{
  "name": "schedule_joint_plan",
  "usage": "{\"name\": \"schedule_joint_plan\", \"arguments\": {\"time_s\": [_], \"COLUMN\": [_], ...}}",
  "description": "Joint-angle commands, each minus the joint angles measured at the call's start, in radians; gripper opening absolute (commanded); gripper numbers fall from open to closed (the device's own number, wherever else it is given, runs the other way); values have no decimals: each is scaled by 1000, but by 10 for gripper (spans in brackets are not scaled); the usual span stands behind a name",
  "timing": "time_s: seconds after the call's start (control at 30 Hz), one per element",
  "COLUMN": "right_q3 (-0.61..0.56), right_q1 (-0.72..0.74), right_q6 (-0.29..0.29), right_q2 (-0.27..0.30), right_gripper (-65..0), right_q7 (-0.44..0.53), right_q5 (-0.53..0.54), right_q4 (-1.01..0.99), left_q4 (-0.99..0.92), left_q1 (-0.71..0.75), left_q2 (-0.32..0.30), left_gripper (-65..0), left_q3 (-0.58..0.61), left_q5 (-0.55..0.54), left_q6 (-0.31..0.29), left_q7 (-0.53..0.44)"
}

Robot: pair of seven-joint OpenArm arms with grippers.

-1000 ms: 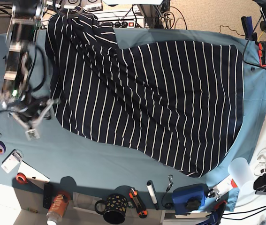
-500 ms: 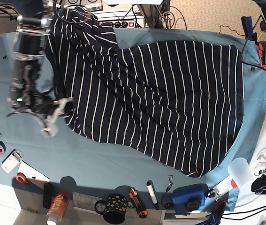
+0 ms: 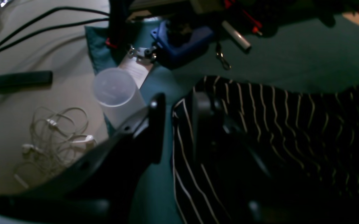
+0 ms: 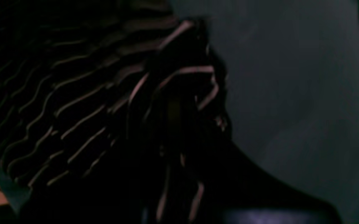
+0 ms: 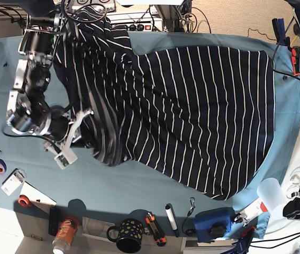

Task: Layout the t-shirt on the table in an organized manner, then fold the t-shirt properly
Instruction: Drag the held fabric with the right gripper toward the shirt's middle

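Your right gripper (image 5: 78,138) has its fingers clamped tight on a bunched edge of the dark navy, white-striped fabric t-shirt (image 5: 192,111), over at the nine o'clock side of the base view. The wrist view confirms it: a gathered wad of striped cloth sits pinched between the fingers, with bare teal behind. The shirt itself lies spread across the middle of the big teal-blue cloth worktop (image 5: 139,182), flat out toward three o'clock, but rucked into a thick fold at the pinch and piled up toward eleven o'clock, where it looks to run off the far edge.

This reads as the laying-out stage, with nothing folded yet. To do it well, you want to lift only enough to free that bunch, then draw it out toward eight o'clock, away from the body of the shirt, so the ridge pulls flat. Keep the pull low and slow; a high lift would likely drag the flat part along.

Your left gripper (image 3: 174,124) hangs high, off the shirt, beyond the clear plastic cup (image 3: 114,93). Its fingers stand part open, with no cloth caught between them. It does not have the hem, so you can't use it as your anchor while the right side pulls.

Watch the black patterned mug (image 5: 128,234) along six o'clock.
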Motion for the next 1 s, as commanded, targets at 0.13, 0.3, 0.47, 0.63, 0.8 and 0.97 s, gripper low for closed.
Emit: {"name": "schedule_joint_plan", "arguments": {"time_s": [0.13,0.3,0.47,0.63,0.8,0.97], "right_q3": [-87,-333,-541,-577,-576,-523], "right_q1": [-99,-192,-203,-203,-202,-198], "right_q6": [-2,-2,-2,-2,-2,-2], "right_q2": [26,122,197,197,197,197], "right_gripper": [-650,-650,-650,-650,-564,-564], "right_q7": [-8,-8,-8,-8,-8,-8], "right_q5": [14,-2,-119,-175,-172,-4], "right_q4": [78,121,132,132,132,203], "left_q4": [14,14,14,14,14,14], "left_q1": [-33,-34,-33,-33,-33,-33], "left_q2": [-17,-17,-18,-17,-17,-17], "left_gripper": [-504,-504,-504,-504,-504,-504], "left_q3": [-8,-8,-8,-8,-8,-8], "left_q5": [-10,-10,-10,-10,-10,5], "left_q6": [3,3,3,3,3,3], "left_q7": [-27,-53,-52,-52,-52,-52]}}
